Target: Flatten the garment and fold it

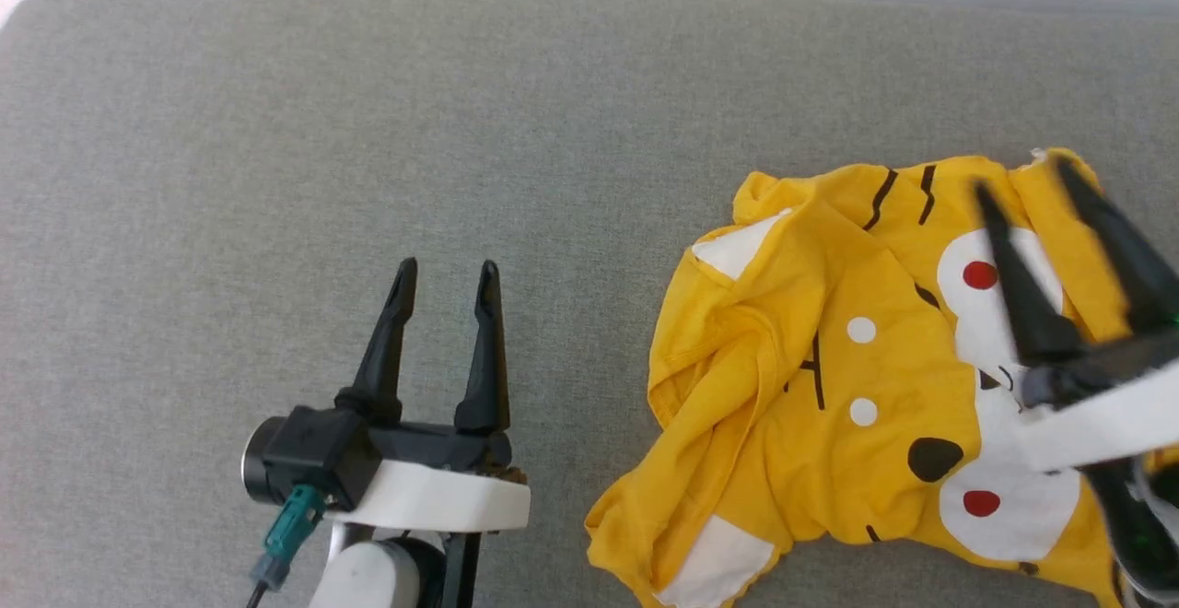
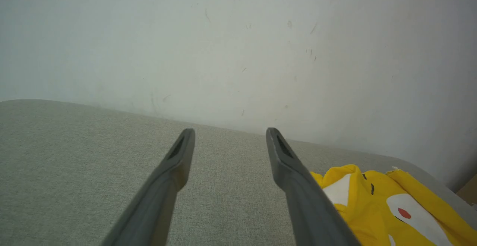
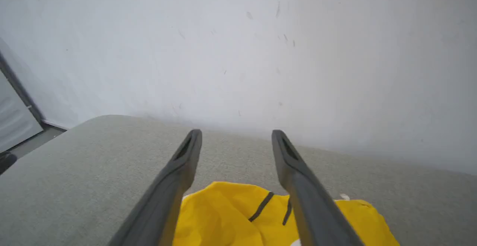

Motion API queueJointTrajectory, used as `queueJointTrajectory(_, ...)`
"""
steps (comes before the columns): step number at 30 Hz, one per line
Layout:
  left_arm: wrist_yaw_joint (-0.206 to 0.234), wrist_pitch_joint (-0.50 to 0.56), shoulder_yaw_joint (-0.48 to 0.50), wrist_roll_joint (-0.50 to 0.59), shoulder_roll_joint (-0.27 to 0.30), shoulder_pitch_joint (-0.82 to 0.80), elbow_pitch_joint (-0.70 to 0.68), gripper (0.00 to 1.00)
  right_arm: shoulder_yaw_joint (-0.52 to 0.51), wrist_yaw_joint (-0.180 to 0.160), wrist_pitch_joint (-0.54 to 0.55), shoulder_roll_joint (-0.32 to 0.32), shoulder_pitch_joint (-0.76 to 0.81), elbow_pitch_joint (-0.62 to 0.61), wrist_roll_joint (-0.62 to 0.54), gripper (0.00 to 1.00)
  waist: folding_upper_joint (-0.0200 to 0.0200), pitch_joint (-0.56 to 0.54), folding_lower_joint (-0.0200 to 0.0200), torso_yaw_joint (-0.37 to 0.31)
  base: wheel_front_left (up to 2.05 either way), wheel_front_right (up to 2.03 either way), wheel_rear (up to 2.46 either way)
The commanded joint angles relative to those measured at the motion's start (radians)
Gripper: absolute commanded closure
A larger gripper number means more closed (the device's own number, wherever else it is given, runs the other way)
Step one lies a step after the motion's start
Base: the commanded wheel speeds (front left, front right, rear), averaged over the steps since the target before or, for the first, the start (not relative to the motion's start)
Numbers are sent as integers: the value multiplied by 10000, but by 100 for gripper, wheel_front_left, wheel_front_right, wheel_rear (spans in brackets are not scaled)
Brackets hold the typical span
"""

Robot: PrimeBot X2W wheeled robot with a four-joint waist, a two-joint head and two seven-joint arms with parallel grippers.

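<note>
One garment [image 1: 811,387], a bright yellow T-shirt with a cartoon face print, lies crumpled on the grey padded surface [image 1: 368,129], toward its right edge and running down to its near edge. Its left side is doubled over on itself in thick ridges, and two white patches show at the folded margins. The face print, with its red dots and black nose, is partly wrinkled.

It looks light, soft and limp. I judge it will sag and bunch wherever it is lifted, and a single pinch in the middle would only drag more cloth into a heap. Better holds would be two well-separated points along a free edge, such as the far hem or the folded left margin, so the cloth can be pulled taut and spread.

The right gripper [image 1: 1022,175] hangs over the shirt's right part, blurred in the head view, its fingers spread wide with nothing between them. In the right wrist view the gripper [image 3: 236,131] looks past the shirt's far edge [image 3: 223,216] toward the white wall [image 3: 238,33]. It does not touch the cloth.

The left gripper [image 1: 447,264] is well apart from the shirt, over bare surface to its left, fingers likewise spread and empty. In the left wrist view its gripper [image 2: 230,131] has the shirt [image 2: 372,205] off to the lower right.
</note>
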Motion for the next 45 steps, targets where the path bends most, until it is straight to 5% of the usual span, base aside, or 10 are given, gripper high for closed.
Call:
queueJointTrajectory(1, -48, -47, 44, 69, -9, 133, -58, 0, -495, -7, -279, 351, 427, 112, -524, 0, 2, 123, 0, -60, 0, 0, 0)
queueJointTrajectory(6, -76, -47, 162, 115, -9, 262, -148, 0, -2486, -7, -879, 1630, 1455, 516, -2091, 0, 2, 353, 0, -243, 0, 0, 0)
queueJointTrajectory(14, -178, -47, 157, 252, -9, -33, -106, 0, -3007, -7, -376, 1908, 1212, 951, -2756, 0, 2, 731, 0, -444, 0, 0, 0)
queueJointTrajectory(26, -153, -47, -21, 238, -9, -438, -78, 0, -3522, -7, 800, 174, -159, 2245, -2973, 0, 2, 1368, 0, -297, 0, 0, 0)
queueJointTrajectory(37, -108, -47, -179, 274, -9, -784, -102, 0, -1408, -7, 2396, -1460, -1199, 5165, -2002, 0, 2, 1753, 0, -206, 0, 0, 0)
queueJointTrajectory(39, -99, -47, -204, 275, -9, -831, -83, 0, -1337, -7, 2577, -1516, -1339, 5495, -1825, 68, 2, 1778, 0, -196, 0, 0, 0)
queueJointTrajectory(40, -87, -47, -201, 275, -9, -847, -84, 0, -1446, -7, 2537, -1497, -1437, 5553, -1767, 89, 2, 1783, 0, -203, 0, 0, 0)
queueJointTrajectory(41, -71, -47, -190, 274, -9, -855, -89, 0, -1543, -7, 2476, -1481, -1519, 5554, -1761, 100, 2, 1784, 0, -220, 0, 0, 0)
queueJointTrajectory(45, -26, -47, -127, 292, -9, -819, -103, 0, -1837, -7, 2261, -1498, -1702, 5259, -1686, 100, 2, 1719, 0, -398, 0, 0, 0)
